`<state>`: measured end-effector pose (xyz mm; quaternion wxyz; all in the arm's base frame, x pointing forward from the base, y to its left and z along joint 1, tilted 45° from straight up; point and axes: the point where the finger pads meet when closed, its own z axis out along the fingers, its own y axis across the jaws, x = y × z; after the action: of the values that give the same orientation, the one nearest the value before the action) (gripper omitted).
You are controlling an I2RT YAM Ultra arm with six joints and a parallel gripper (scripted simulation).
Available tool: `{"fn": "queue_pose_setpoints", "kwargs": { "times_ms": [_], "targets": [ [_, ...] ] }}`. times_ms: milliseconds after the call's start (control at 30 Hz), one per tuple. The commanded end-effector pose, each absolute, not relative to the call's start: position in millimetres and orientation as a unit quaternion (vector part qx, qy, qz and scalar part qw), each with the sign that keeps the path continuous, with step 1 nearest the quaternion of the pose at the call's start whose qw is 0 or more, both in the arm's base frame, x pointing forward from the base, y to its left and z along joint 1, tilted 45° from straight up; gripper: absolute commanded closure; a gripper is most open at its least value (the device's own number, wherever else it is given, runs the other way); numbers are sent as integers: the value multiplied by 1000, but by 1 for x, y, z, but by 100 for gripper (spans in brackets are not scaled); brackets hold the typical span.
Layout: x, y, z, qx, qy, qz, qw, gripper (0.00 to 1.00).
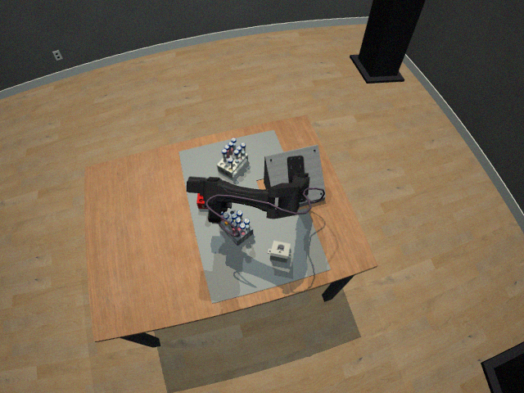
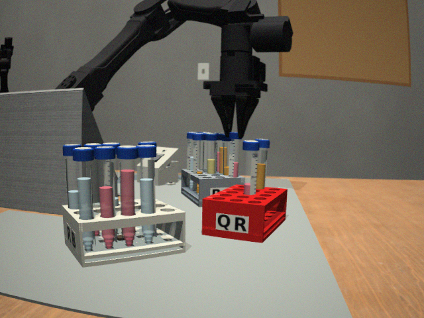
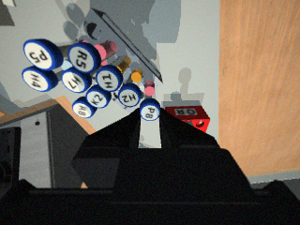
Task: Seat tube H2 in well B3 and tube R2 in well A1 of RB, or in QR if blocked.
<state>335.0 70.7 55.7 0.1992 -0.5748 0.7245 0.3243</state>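
Note:
The grey rack RA [image 1: 231, 231] holds several blue-capped tubes. In the wrist view their caps read P5, R5, H4, H7, H1, K2, R8, H2 [image 3: 129, 97] and P8 [image 3: 150, 112]. My gripper [image 3: 150, 112] points straight down over RA's edge nearest the red rack and is shut on the cap of tube P8, which stands upright in the rack with pink filling [image 2: 235, 169]. In the exterior view the fingertips [image 2: 234, 132] pinch that cap. Tube H2 stands right beside it, untouched. I see no R2 cap. The white rack RB [image 2: 124, 226] holds several tubes.
The red rack QR [image 2: 244, 212] stands just in front of RA, and a pink-bottomed tube [image 2: 250, 164] rises at its back row. Another tube with orange filling [image 2: 262, 160] stands close behind. The DONE button box [image 1: 279, 250] sits on the mat. A grey base plate [image 1: 291, 169] is behind the arm.

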Motion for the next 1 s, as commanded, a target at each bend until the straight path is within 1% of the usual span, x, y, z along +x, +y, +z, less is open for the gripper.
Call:
{"fn": "queue_pose_setpoints", "kwargs": {
  "times_ms": [0, 967],
  "targets": [
    [342, 60, 69, -570, 726, 318, 216, 100],
    [340, 39, 85, -573, 728, 313, 211, 100]
  ]
}}
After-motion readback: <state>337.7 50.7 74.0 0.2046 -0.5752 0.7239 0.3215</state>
